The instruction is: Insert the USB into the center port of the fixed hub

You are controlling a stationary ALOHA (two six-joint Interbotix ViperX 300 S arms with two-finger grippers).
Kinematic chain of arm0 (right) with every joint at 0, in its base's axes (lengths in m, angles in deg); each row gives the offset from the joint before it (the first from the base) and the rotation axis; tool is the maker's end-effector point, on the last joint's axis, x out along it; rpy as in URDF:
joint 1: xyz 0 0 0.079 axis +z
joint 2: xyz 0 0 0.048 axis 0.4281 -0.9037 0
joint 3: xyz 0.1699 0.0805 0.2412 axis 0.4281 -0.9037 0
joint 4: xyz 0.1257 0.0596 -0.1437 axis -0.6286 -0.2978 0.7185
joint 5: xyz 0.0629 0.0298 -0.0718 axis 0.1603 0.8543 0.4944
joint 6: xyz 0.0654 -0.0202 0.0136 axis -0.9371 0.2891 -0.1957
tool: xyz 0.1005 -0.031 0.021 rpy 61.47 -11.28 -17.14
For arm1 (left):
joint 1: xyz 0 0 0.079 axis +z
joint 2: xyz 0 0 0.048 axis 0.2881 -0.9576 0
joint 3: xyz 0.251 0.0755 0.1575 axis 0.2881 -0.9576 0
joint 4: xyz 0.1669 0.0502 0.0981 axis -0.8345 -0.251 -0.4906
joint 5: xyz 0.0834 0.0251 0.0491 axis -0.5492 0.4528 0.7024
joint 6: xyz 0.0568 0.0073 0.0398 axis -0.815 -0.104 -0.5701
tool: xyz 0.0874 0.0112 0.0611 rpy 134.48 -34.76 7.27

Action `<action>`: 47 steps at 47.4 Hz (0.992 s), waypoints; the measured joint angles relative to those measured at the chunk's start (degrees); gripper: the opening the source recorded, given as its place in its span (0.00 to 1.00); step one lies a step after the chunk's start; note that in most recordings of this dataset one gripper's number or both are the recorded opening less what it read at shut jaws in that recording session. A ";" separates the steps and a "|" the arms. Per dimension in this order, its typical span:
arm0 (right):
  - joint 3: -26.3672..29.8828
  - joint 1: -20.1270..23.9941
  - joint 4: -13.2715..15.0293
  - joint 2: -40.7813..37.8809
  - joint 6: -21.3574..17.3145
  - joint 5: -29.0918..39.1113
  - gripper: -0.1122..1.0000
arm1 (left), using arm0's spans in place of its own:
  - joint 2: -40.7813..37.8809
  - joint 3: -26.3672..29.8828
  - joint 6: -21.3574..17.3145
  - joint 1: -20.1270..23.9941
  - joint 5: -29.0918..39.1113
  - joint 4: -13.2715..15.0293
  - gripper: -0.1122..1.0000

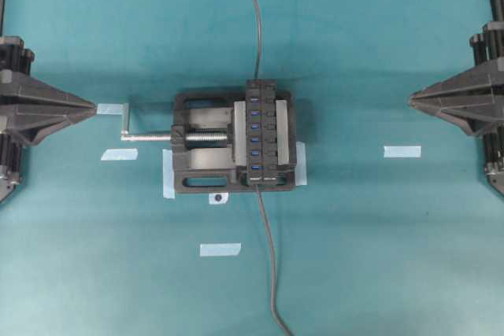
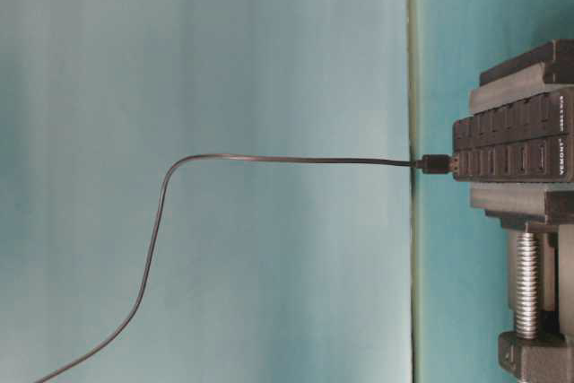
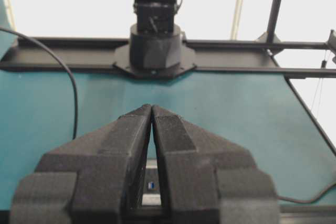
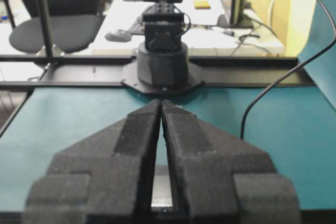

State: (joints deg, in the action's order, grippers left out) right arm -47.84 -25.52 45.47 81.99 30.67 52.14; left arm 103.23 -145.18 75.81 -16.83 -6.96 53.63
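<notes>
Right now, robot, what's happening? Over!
Left gripper, right gripper shut, empty. USB at end of fixed hub; center port open. Nothing blocking.

Left pincer: jaws closed together, empty, tip level and pointing inward. Right pincer: jaws likewise closed, empty, tip facing the left one. Both arms are drawn back at opposite sides, well apart.

The hub, a long narrow black strip with a row of blue-tongued sockets, sits clamped upright at the table's centre. A dark cable enters its near end, another its far end. The USB, a small black plug, touches the hub's end in the table-level view.
</notes>
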 measured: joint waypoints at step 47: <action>1.76 -2.37 -1.14 -1.58 -8.35 23.29 0.12 | -3.52 -2.55 2.99 -0.53 3.16 -0.26 0.11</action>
State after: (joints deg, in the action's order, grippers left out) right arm -46.08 -27.90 44.33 80.41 22.32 75.43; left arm 99.71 -147.73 78.80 -17.36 -3.79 53.36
